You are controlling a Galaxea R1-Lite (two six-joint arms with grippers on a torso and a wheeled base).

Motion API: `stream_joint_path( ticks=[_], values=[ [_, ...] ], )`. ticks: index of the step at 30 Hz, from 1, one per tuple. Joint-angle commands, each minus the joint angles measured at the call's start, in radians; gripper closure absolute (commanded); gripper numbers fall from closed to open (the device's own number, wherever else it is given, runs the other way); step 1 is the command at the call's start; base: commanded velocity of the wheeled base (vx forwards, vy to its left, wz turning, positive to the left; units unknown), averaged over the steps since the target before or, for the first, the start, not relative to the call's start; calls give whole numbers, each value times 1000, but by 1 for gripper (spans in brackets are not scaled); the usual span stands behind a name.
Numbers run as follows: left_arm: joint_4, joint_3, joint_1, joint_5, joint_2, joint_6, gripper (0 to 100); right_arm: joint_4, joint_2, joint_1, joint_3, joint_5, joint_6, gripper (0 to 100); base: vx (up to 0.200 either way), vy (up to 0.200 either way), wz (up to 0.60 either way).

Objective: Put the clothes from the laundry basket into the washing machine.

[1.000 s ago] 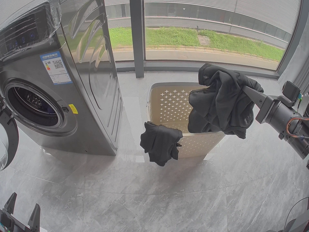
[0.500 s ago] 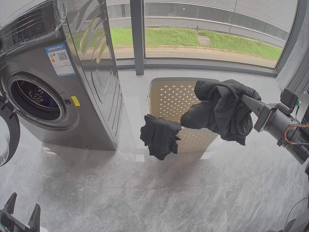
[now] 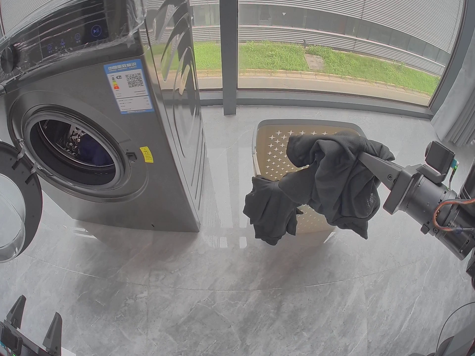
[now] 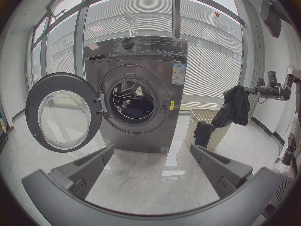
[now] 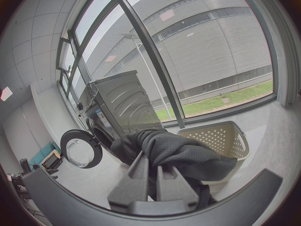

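Shifted rightwards across the head view are washer and basket alike, so the camera is being turned; against the basket (image 3: 267, 139) rim, the garment (image 3: 336, 179) is being carried lower than a second ago. It is being pinched by the right gripper (image 3: 365, 159), jaws closed narrowly on a gathered fold, so the rest is hanging free beneath them. Its trailing end is touching a second dark cloth (image 3: 269, 213), which is draping over the rim below the jaws. The fabric is looking soft, matt and finely perforated; the basket is stiff pale plastic, star-pierced. The washer (image 3: 163, 139) is standing well beyond the jaws, its door (image 3: 20, 203) open for loading. The left gripper (image 3: 37, 310) is being held wide and empty.
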Motion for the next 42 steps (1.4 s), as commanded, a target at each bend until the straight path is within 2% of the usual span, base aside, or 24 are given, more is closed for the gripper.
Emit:
stream_joint_path(
  ticks=[1,7,19,28,37,42],
  values=[
    [0,16,0,0,-13,1,0,-2,8,8,0,0,0,100,0,200,0],
    [0,16,0,0,-13,1,0,-4,7,8,-6,0,0,100,0,200,0],
    [0,16,0,0,-13,1,0,-5,5,11,-15,3,-2,100,0,0,0],
    [0,16,0,0,-13,1,0,-5,16,25,-21,3,-2,100,-200,0,0],
    [0,16,0,0,-13,1,0,-5,17,36,-20,4,-2,100,-200,200,0],
    [0,16,0,0,-13,1,0,-5,17,45,-15,4,-2,100,0,0,0]
  ],
)
